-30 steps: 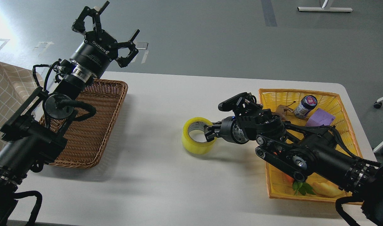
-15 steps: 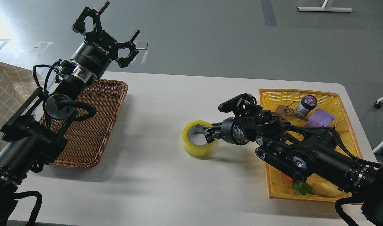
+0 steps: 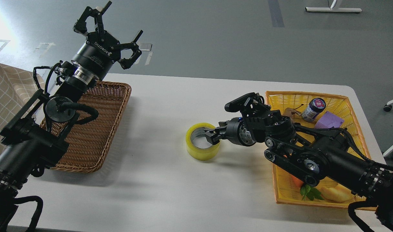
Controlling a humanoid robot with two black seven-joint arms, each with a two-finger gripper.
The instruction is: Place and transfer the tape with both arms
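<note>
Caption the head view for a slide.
Right gripper releases yellow tape on the table; left gripper open.

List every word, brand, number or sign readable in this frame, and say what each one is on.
"ROBOTIQ", white letters on the black body of the left gripper.
Smaller white print on the ring just below it: too small to read.
Label on the lid of the small jar in the yellow basket: red and blue, blurred, unreadable.
White markings on the grey floor: no readable characters.
The tape and right gripper: no text visible.
</note>
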